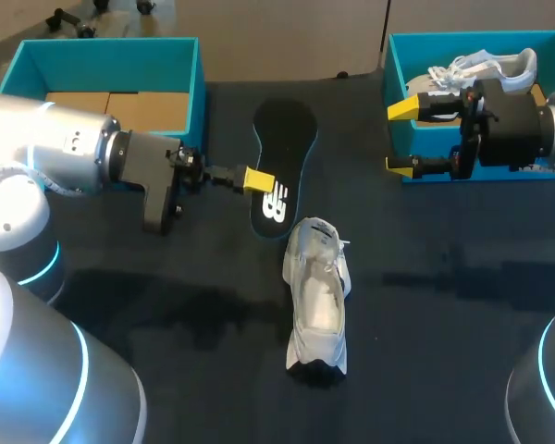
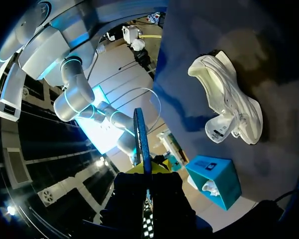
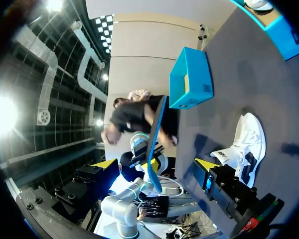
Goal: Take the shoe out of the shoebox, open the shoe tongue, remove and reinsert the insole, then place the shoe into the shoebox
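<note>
My left gripper (image 1: 257, 179) is shut on the edge of the black insole (image 1: 282, 165), holding it above the table between the two boxes. In the left wrist view the insole (image 2: 141, 137) stands edge-on, rising from the closed fingers. The white shoe (image 1: 316, 298) lies on the dark table (image 1: 444, 305) just in front of the insole, tongue pulled open, and shows beside the gripper as the shoe (image 2: 230, 103). My right gripper (image 1: 402, 137) hangs open and empty at the front left corner of the right shoebox (image 1: 393, 57). Its wrist view looks across at the insole (image 3: 154, 142) and the shoe (image 3: 248, 143).
A second white shoe (image 1: 486, 67) lies inside the right teal shoebox. The left teal shoebox (image 1: 111, 55) at the back left shows only its cardboard floor. My left arm's body spans the table's left side.
</note>
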Action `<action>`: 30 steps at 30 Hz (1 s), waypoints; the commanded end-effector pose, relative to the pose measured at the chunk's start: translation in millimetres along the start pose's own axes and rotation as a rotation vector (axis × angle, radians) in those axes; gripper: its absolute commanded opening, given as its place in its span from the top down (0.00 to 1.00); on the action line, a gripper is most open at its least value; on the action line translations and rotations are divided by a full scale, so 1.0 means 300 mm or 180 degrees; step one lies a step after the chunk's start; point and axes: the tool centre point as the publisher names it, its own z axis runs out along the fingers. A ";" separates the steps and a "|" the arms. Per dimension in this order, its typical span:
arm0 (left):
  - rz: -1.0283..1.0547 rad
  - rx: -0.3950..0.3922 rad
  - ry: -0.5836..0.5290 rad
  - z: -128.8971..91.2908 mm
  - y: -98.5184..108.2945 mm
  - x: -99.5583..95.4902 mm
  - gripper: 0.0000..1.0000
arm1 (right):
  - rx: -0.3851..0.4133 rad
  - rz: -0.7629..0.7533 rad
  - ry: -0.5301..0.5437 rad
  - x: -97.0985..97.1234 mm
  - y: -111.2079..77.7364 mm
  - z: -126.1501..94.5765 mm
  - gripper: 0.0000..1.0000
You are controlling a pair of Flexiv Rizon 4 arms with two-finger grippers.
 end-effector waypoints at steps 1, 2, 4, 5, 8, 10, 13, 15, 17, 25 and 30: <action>0.0009 0.0009 -0.0007 0.002 0.007 0.005 1.00 | -0.0003 0.0000 0.0001 -0.002 0.002 0.006 0.00; 0.0009 0.0009 -0.0007 0.002 0.007 0.005 1.00 | -0.0003 0.0000 0.0001 -0.002 0.002 0.006 0.00; 0.0009 0.0009 -0.0007 0.002 0.007 0.005 1.00 | -0.0003 0.0000 0.0001 -0.002 0.002 0.006 0.00; 0.0009 0.0009 -0.0007 0.002 0.007 0.005 1.00 | -0.0003 0.0000 0.0001 -0.002 0.002 0.006 0.00; 0.0009 0.0009 -0.0007 0.002 0.007 0.005 1.00 | -0.0003 0.0000 0.0001 -0.002 0.002 0.006 0.00; 0.0016 0.0016 -0.0025 0.006 0.010 0.004 1.00 | 0.0001 -0.0018 0.0009 -0.005 0.007 0.020 0.00; 0.0020 0.0046 -0.0041 0.020 0.011 0.002 1.00 | 0.0009 -0.0044 0.0019 -0.011 0.010 0.040 0.00; 0.0028 0.0065 -0.0044 0.029 0.009 0.003 1.00 | 0.0006 -0.0065 0.0013 -0.016 0.011 0.051 0.00; 0.0033 0.0070 -0.0058 0.033 0.009 0.004 1.00 | 0.0000 -0.0064 0.0017 -0.025 0.013 0.061 0.00; 0.0072 0.0002 -0.0118 0.039 0.017 0.015 1.00 | 0.0009 -0.0088 0.0020 -0.040 0.017 0.096 0.00; 0.0050 -0.0053 -0.0124 0.048 0.024 0.028 1.00 | 0.0050 -0.0170 0.0022 -0.043 0.020 0.120 0.00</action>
